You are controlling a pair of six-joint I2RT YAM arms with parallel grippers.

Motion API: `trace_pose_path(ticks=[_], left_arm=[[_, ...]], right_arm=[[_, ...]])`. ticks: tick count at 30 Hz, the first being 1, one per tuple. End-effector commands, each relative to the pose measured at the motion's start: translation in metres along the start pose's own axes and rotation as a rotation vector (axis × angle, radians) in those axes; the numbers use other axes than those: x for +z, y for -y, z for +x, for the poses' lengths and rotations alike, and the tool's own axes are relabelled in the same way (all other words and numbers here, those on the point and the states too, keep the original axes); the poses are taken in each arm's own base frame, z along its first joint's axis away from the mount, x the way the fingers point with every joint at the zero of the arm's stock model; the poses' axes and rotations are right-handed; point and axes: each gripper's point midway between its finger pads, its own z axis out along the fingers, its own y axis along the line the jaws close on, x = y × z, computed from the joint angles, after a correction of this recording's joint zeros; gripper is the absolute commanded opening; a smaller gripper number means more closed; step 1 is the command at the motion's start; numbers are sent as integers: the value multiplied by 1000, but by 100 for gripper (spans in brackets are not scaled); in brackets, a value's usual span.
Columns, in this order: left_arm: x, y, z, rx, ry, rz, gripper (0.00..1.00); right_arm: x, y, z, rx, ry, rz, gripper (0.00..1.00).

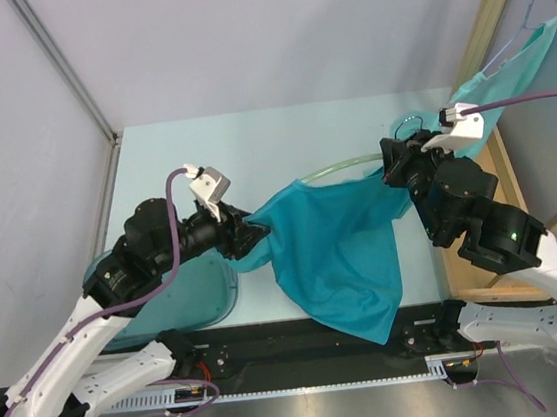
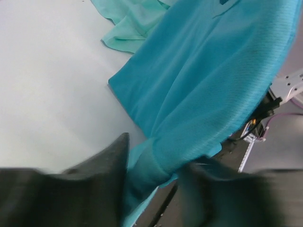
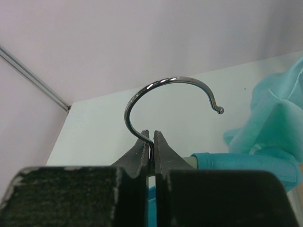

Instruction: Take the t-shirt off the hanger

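A teal t-shirt (image 1: 338,247) is stretched across the table between my two grippers, its lower hem hanging over the near edge. My left gripper (image 1: 251,234) is closing on a bunched fold at its left end; in the left wrist view the cloth (image 2: 199,90) runs from between the dark fingers (image 2: 102,175). My right gripper (image 1: 402,167) is shut on the neck of the hanger's metal hook (image 3: 163,94). A pale green hanger arm (image 1: 339,168) shows along the shirt's top edge and beside the fingers in the right wrist view (image 3: 191,162).
Another light teal garment (image 1: 518,60) hangs on a wooden rack (image 1: 493,13) at the right; it also shows in the right wrist view (image 3: 270,123). A translucent teal bin (image 1: 183,300) lies at the near left under the left arm. A metal frame post (image 1: 67,77) stands at the back left.
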Motion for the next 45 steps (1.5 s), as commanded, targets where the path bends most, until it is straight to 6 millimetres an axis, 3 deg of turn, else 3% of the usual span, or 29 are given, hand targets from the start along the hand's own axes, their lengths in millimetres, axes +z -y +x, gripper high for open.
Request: trace_pose_path(ticks=[1, 4, 14, 21, 25, 33, 36, 41, 45], left_arm=[[2, 11, -8, -23, 27, 57, 24], [-1, 1, -8, -40, 39, -4, 0], [-27, -34, -23, -93, 179, -228, 0], [-41, -41, -31, -119, 256, -277, 1], [-39, -40, -29, -123, 253, -271, 0], [-34, -35, -27, -124, 238, -237, 0], [-24, -29, -20, -120, 194, -194, 0], [-4, -17, -4, -137, 101, -113, 0], [15, -7, 5, -176, 55, -38, 0]], right_arm=[[-6, 12, -18, 106, 61, 49, 0], [-8, 26, -15, 105, 65, 107, 0], [-26, 79, -11, 135, 111, 251, 0], [-42, 106, -10, 210, 134, 274, 0], [-48, 116, -6, 228, 131, 288, 0], [-52, 121, -3, 258, 122, 290, 0], [-52, 118, -2, 289, 120, 272, 0], [-45, 96, 1, 335, 89, 203, 0], [-37, 67, 10, 388, 44, 91, 0]])
